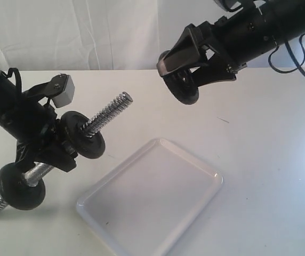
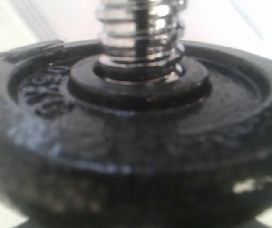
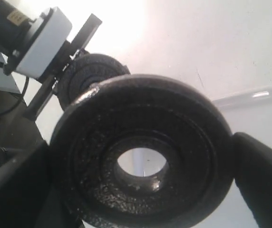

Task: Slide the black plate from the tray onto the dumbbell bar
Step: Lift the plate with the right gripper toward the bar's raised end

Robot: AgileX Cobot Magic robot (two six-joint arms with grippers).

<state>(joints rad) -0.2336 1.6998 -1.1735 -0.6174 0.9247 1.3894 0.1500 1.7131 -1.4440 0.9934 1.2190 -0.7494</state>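
Exterior view, right claw [image 1: 180,80]: clamped on the black plate [image 1: 186,92], airborne, off the tray [image 1: 158,197].
Left claw [image 1: 54,145]: grips the dumbbell bar [image 1: 109,113] between upper disc [image 1: 83,134] and lower disc [image 1: 20,186]; threaded tip bare, open gap to plate.
Left wrist view: upper disc [image 2: 136,142] seated on thread.
Right wrist view: pads [image 3: 264,175] flank plate's rim; hole unblocked.

The black plate [image 3: 183,137] looks like cast metal under black paint, with a rough, pebbled skin and a faint sheen along its rim. The disc [image 2: 136,147] on the dumbbell bar [image 2: 140,33] has the same grainy black coat, with raised lettering. The bar is bright chromed steel, mirror-glossy on its coarse thread. The tray [image 1: 152,202] is smooth, glossy white plastic. The table [image 1: 270,176] is matt white, and the backdrop [image 1: 88,32] is white cloth.
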